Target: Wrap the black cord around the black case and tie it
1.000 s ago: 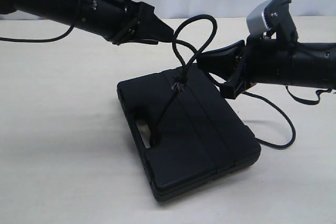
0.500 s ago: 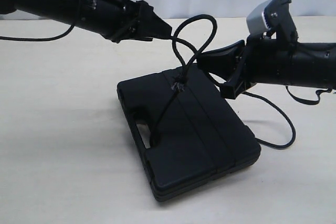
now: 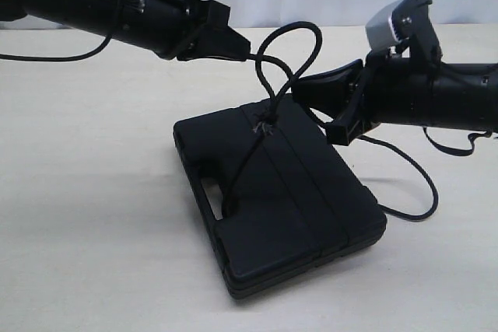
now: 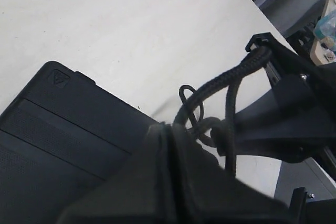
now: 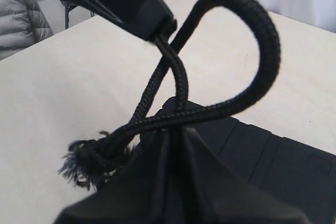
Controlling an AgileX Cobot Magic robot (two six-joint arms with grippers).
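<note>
Left gripper (image 3: 246, 53) has closed; both it and right gripper (image 3: 300, 91) clamp black cord (image 3: 300, 26) above black case (image 3: 296, 200).

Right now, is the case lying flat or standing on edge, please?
Flat: the case rests on its broad face on the table, ribbed side up.

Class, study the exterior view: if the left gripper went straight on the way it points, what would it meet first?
The left gripper would first push into the black cord loop at its tip, then probably the right gripper facing it; depth is unclear.
</note>
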